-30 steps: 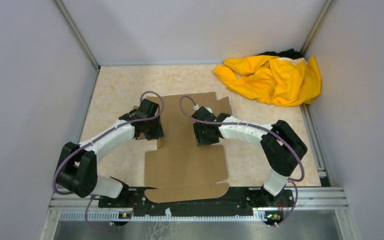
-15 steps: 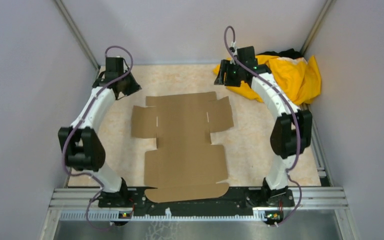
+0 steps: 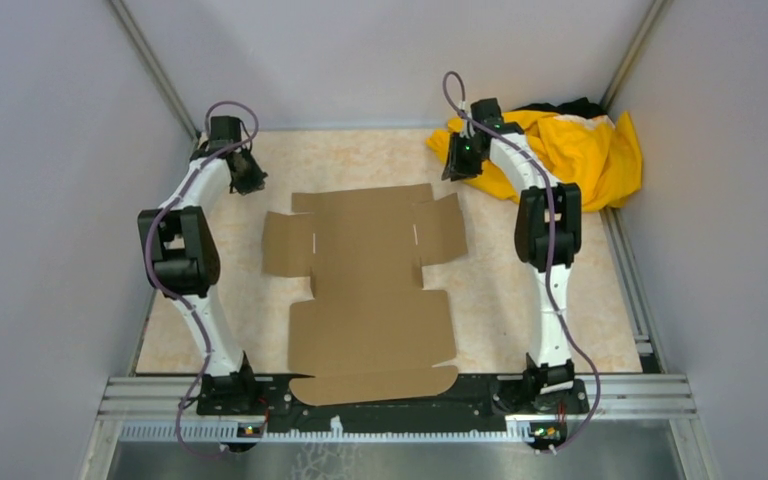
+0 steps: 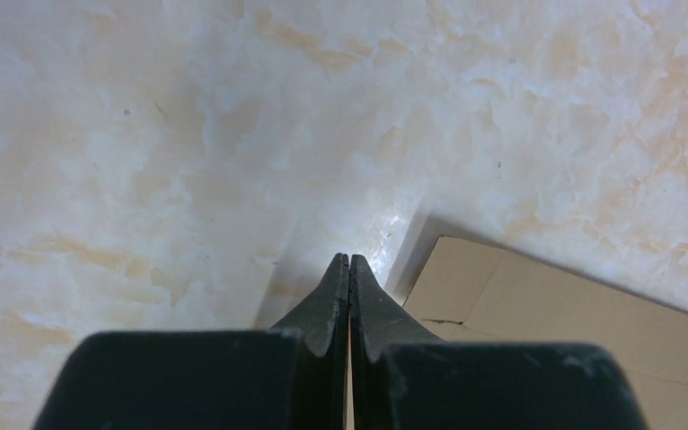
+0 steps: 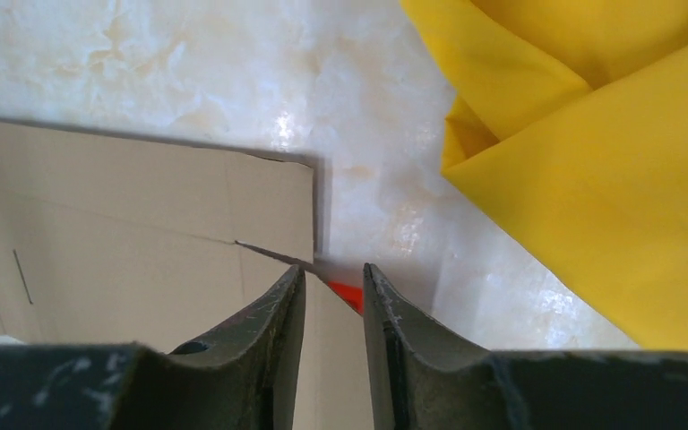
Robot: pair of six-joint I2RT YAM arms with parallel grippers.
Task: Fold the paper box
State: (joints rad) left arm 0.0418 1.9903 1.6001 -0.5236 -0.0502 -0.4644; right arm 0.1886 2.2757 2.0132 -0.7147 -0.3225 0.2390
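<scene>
Flat on the table: paper box unfolded, both arms at its far corners

Unfolded, the paper box (image 3: 370,290) lies as a flat brown cardboard sheet in the middle of the marbled table (image 3: 230,300). Its near edge reaches the rail where the arm bases are bolted. Its far part is wider, with a flap spread out to the left and another to the right.

The left gripper (image 4: 348,262) hangs over bare table just beyond the sheet's far-left corner. Its jaws are pressed together with nothing between them. In the left wrist view a cardboard corner shows just right of the tips.

The right gripper (image 5: 334,270) hangs over the far-right corner of the sheet, its jaws a narrow gap apart and gripping nothing. Through that gap the right wrist view shows a small red piece (image 5: 346,295) at the cardboard's edge; whether it touches the sheet cannot be told. A crumpled yellow cloth (image 3: 560,155) lies in the far-right corner of the table, near the right gripper and clear of the box.
</scene>
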